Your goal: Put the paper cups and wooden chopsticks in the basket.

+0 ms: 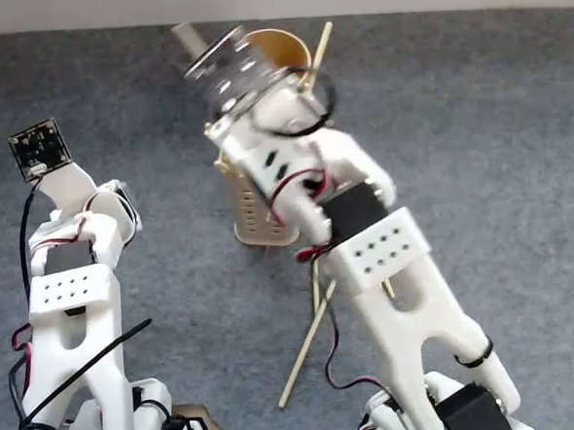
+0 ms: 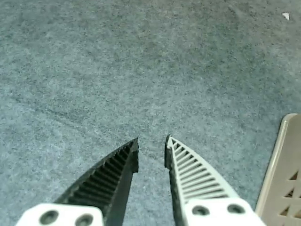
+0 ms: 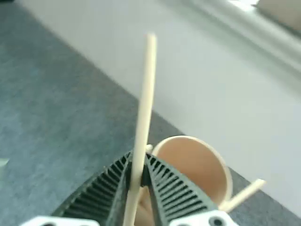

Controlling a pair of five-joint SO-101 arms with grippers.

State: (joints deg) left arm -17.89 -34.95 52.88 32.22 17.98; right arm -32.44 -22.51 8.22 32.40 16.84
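From my console the grey carpet (image 1: 476, 116) reads as short, fuzzy pile, and the basket (image 1: 253, 217) is beige plastic with slotted walls, sitting half under my right arm. The right gripper (image 3: 138, 162) is clenched on a chopstick (image 3: 143, 103), its ribbed jaws pinching the thin, pale, smooth wooden stick. The stick's long axis runs straight out from the jaws and rises away from the carpet. Behind it is a paper cup (image 3: 197, 165) with a tan inside and a round rim, mouth toward the wrist camera, on the basket's far side (standing or tipped, I cannot tell). A second stick (image 3: 242, 193) pokes out beside the cup. Another chopstick (image 1: 301, 365) lies flat on the basket's near side. The left gripper (image 2: 151, 150) hangs near the basket, jaws slightly parted, holding nothing.
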